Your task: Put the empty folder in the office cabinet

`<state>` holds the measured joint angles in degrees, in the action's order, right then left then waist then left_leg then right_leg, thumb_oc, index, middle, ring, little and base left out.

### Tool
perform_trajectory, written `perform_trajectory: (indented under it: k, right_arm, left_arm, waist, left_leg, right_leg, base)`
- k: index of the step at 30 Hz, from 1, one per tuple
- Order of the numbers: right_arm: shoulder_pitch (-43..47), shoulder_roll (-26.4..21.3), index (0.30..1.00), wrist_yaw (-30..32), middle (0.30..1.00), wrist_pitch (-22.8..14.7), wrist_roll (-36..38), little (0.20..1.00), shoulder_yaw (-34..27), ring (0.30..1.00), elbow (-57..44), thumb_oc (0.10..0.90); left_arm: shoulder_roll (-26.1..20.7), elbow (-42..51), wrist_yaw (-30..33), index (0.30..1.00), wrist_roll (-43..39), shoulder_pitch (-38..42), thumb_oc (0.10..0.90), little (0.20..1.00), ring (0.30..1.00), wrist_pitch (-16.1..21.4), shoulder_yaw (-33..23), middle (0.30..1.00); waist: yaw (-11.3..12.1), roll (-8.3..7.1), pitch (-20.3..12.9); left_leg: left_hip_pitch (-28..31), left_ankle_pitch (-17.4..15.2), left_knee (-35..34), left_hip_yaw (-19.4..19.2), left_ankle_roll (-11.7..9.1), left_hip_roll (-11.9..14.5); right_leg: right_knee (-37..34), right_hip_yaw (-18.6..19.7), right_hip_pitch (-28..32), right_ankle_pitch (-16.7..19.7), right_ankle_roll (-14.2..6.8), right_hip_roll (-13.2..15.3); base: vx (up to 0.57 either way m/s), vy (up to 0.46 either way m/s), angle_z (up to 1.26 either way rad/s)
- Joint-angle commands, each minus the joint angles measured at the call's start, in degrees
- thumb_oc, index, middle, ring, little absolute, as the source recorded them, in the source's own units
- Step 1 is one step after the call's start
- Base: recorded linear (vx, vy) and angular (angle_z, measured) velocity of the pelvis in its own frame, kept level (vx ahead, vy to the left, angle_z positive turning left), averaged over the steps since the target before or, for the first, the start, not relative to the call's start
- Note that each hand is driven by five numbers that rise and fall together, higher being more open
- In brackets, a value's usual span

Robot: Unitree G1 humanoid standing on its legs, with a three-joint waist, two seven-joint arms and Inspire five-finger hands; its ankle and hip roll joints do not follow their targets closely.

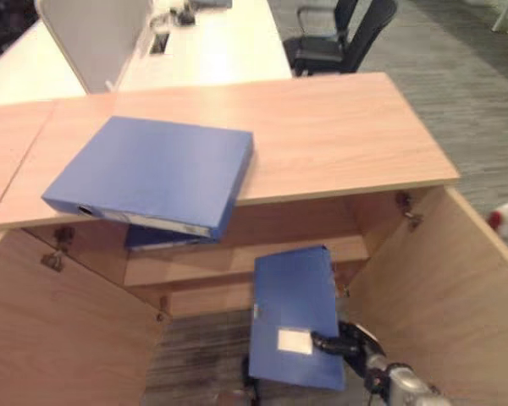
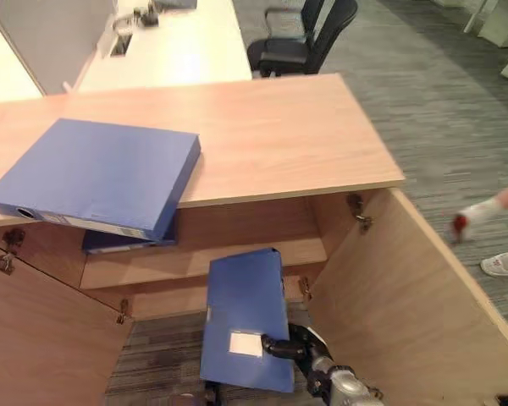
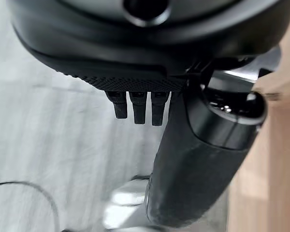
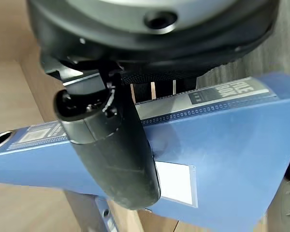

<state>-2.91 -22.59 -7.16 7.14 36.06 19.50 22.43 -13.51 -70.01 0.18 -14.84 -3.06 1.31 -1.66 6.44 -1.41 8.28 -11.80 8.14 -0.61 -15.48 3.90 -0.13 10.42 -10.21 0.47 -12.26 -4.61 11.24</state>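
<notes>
One flat blue plastic folder (image 1: 295,315) is getting pinched by the right hand (image 1: 349,342) at the open wooden cabinet (image 1: 423,279), another sitting half-hidden on its shelf (image 1: 237,258).

Lower blue folder (image 1: 295,317) below the cabinet top (image 1: 339,127) had a blank white sticker (image 4: 176,181) on its cover and a printed spine strip (image 4: 208,99), partly hidden. Upper blue folder (image 1: 152,173), overhanging the top's front edge, had a spine label (image 1: 157,222) too small to read.
</notes>
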Motion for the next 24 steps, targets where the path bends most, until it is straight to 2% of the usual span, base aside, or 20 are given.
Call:
perform_trajectory:
  k: [1, 2, 3, 4, 6, 7, 8, 10, 11, 12, 13, 15, 16, 21, 24]
  right_arm:
    - [3.9, 0.0, 0.300, -2.2, 0.300, -5.5, 2.9, 0.300, -1.8, 0.300, -10.2, 0.400]
    - [4.5, 0.0, 0.300, -2.1, 0.300, -5.6, 3.0, 0.300, -1.6, 0.300, -10.6, 0.400]
    - [4.5, 0.0, 0.300, -2.1, 0.300, -5.6, 3.0, 0.300, -1.6, 0.300, -10.6, 0.400]
    - [5.4, 0.0, 0.300, -1.8, 0.300, -5.8, 3.5, 0.300, -0.8, 0.300, -11.2, 0.400]
    - [6.2, 0.6, 0.300, -1.4, 0.300, -6.0, 5.5, 0.300, 0.3, 0.300, -11.9, 0.400]
    - [6.3, 0.6, 0.300, -1.4, 0.300, -6.0, 5.5, 0.300, 0.3, 0.300, -11.9, 0.400]
    - [7.8, 0.6, 0.300, -1.0, 0.300, -6.1, 7.8, 0.300, 1.1, 0.300, -12.9, 0.400]
    - [9.5, 0.7, 0.300, -0.8, 0.300, -6.4, 11.5, 0.300, 1.0, 0.300, -14.4, 0.400]
    - [9.5, 0.7, 0.300, -0.8, 0.300, -6.4, 11.6, 0.300, 1.0, 0.300, -14.4, 0.400]
    - [10.6, 1.2, 0.300, -0.5, 0.300, -7.4, 14.7, 0.300, 0.5, 0.300, -16.0, 0.400]
    - [11.1, 1.5, 0.300, -0.3, 0.300, -8.1, 17.0, 0.300, -0.1, 0.300, -16.5, 0.400]
    - [11.8, 2.0, 0.300, -0.1, 0.300, -9.1, 19.1, 0.300, -0.6, 0.300, -16.8, 0.400]
    - [12.3, 3.2, 0.300, 0.6, 0.300, -10.8, 23.0, 0.300, -1.8, 0.300, -18.4, 0.400]
    - [16.0, 4.4, 0.300, 3.3, 0.300, -14.8, 27.4, 0.300, -4.2, 0.300, -18.3, 0.400]
    - [16.3, 4.3, 0.300, 4.0, 0.300, -15.1, 27.8, 0.300, -4.7, 0.300, -18.7, 0.400]
  left_arm:
    - [-2.8, 0.0, 2.7, 0.900, 1.7, -2.9, 0.800, 0.900, 0.900, 0.3, 1.4, 0.900]
    - [-3.0, 0.2, 2.9, 0.900, 1.7, -2.5, 0.800, 0.900, 0.900, 0.1, 1.6, 0.900]
    - [-3.0, 0.2, 2.9, 0.900, 1.7, -2.5, 0.800, 0.900, 0.900, 0.1, 1.6, 0.900]
    - [-4.1, 0.9, 3.0, 0.900, 1.5, -1.5, 0.800, 0.900, 0.900, -0.1, 2.2, 0.900]
    - [-4.7, 2.4, 3.5, 0.900, 1.2, -0.8, 0.800, 0.900, 0.900, 0.0, 3.0, 0.900]
    - [-4.7, 2.4, 3.5, 0.900, 1.2, -0.8, 0.800, 0.900, 0.900, 0.0, 3.0, 0.900]
    - [-5.3, 3.8, 4.2, 0.900, 0.4, 0.7, 0.800, 0.900, 0.900, 0.3, 3.4, 0.900]
    - [-5.4, 4.4, 4.8, 0.900, -0.4, 2.2, 0.800, 0.900, 0.900, 0.6, 4.2, 0.900]
    - [-5.4, 4.4, 4.8, 0.900, -0.4, 2.2, 0.800, 0.900, 0.900, 0.6, 4.2, 0.900]
    - [-5.3, 4.8, 5.2, 0.900, -0.7, 2.9, 0.800, 0.900, 0.900, 0.8, 4.4, 0.900]
    - [-5.0, 4.8, 5.4, 0.900, -0.8, 3.0, 0.800, 0.900, 0.900, 0.9, 4.5, 0.900]
    - [-4.7, 4.8, 5.5, 0.900, -1.1, 2.9, 0.800, 0.900, 0.900, 1.0, 4.6, 0.900]
    - [-4.0, 4.8, 5.7, 0.900, -1.2, 2.3, 0.800, 0.900, 0.900, 0.9, 4.4, 0.900]
    - [-3.0, 4.6, 5.9, 0.900, -0.7, 1.2, 0.800, 0.900, 0.900, 0.5, 5.5, 0.900]
    - [-3.0, 4.6, 5.9, 0.900, -0.3, 0.7, 0.800, 0.900, 0.900, 0.3, 6.1, 0.900]
  waist:
    - [0.9, 0.08, 3.1]
    - [0.7, 0.28, 3.9]
    - [0.8, 0.24, 3.9]
    - [-0.1, 0.77, 6.3]
    - [-0.7, 1.18, 8.6]
    - [-0.7, 1.13, 8.6]
    - [-1.1, 1.37, 11.3]
    - [-1.6, 1.58, 13.5]
    - [-1.6, 1.65, 13.6]
    - [-2.0, 1.60, 15.3]
    - [-2.1, 1.53, 15.8]
    - [-2.2, 1.42, 16.3]
    - [-1.9, 0.70, 16.1]
    - [-1.5, 1.00, 16.1]
    - [-1.8, 1.22, 16.1]
  left_leg:
    - [-4.2, -6.3, 7.8, 2.6, -4.3, 2.1]
    - [-3.7, -7.1, 7.9, 2.6, -3.2, 1.2]
    - [-3.8, -7.1, 7.9, 2.5, -3.1, 1.1]
    - [-2.3, -8.1, 7.5, 2.5, -1.2, 0.2]
    - [-1.0, -8.7, 7.2, 2.6, -0.5, 0.0]
    - [-1.1, -8.8, 7.2, 2.6, -0.5, -0.1]
    - [-0.9, -8.9, 7.4, 2.6, -1.0, 0.2]
    - [-1.5, -9.1, 8.4, 2.8, -1.7, 0.7]
    - [-1.5, -9.2, 8.4, 2.9, -1.8, 0.7]
    - [-2.2, -9.8, 10.0, 3.2, -2.1, 0.9]
    - [-2.2, -10.1, 10.3, 3.1, -2.4, 0.9]
    - [-2.6, -10.3, 10.8, 3.1, -2.5, 1.1]
    - [-4.1, -11.1, 13.2, 3.6, -2.9, 1.0]
    - [-6.4, -11.8, 15.0, 3.8, -3.6, 2.3]
    - [-7.2, -12.1, 15.5, 4.1, -3.7, 2.6]
  right_leg:
    - [3.2, 0.1, 2.4, 8.2, -3.4, 5.8]
    - [8.1, 0.7, -0.4, 11.5, -3.1, 7.1]
    - [8.2, 0.8, -0.5, 11.5, -3.2, 7.2]
    - [18.2, 2.7, -6.7, 15.1, -1.5, 7.8]
    - [23.1, 2.7, -11.7, 12.8, 0.4, 6.3]
    - [23.3, 2.8, -11.8, 12.8, 0.4, 6.3]
    - [20.4, 0.5, -14.4, 10.0, 1.0, 4.4]
    - [15.1, -1.7, -16.8, 9.5, 0.8, 2.9]
    - [15.0, -1.8, -16.7, 9.5, 0.8, 2.8]
    - [9.6, -3.1, -18.4, 11.4, 0.0, 2.3]
    - [7.2, -4.1, -19.4, 12.9, -0.5, 2.4]
    - [5.8, -4.3, -20.3, 14.1, -0.7, 2.2]
    - [1.6, -4.8, -17.7, 14.2, -0.4, 1.8]
    - [1.7, -4.9, -18.8, 14.2, 0.3, 1.2]
    - [2.3, -4.8, -19.4, 14.1, 0.3, 1.4]
  base:
    - [0.08, 0.301, -0.11]
    - [0.01, 0.213, -0.04]
    - [-0.04, 0.300, -0.14]
    - [-0.05, 0.252, -0.24]
    - [-0.04, 0.212, -0.03]
    - [-0.07, 0.056, 0.06]
    - [-0.07, -0.021, -0.16]
    - [-0.07, -0.051, -0.13]
    - [-0.04, -0.083, 0.07]
    - [-0.01, -0.067, 0.03]
    - [-0.01, -0.066, 0.11]
    - [0.03, -0.079, 0.14]
    - [0.04, -0.146, 0.09]
    - [0.00, -0.084, 0.00]
    - [0.01, -0.074, -0.02]
